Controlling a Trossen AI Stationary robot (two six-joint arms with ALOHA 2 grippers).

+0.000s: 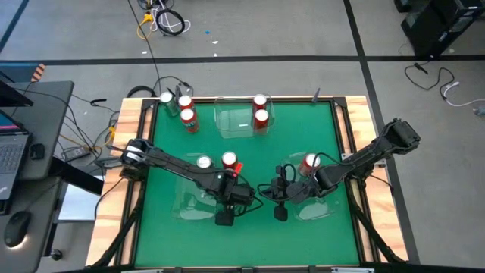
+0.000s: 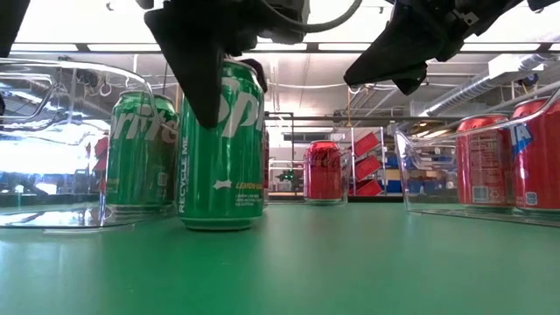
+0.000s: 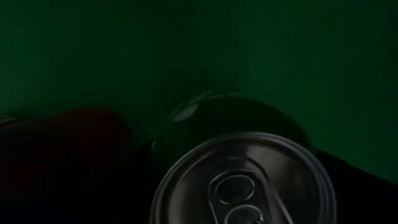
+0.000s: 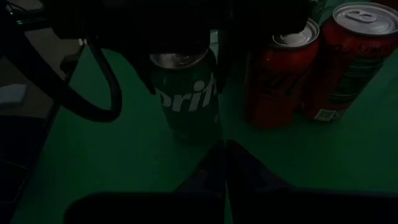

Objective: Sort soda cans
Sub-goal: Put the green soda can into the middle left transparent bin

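Left gripper [image 2: 219, 66] straddles green can [image 2: 223, 144] on bare table [image 2: 350, 262], fingers spread around it, no firm pinch evident. Right gripper [image 4: 225, 165] fingers pressed together, idle. Next: pinch, lift to tray [image 2: 52, 210].

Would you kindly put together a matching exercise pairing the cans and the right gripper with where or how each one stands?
1. nearer green can
2. farther green can
3. far red can pair
4. right gripper

A. shut, empty
B. in the far tray
C. on the bare table, under the left gripper
D. in the near left tray

Pairs: 1-C; 2-D; 3-B; 4-A
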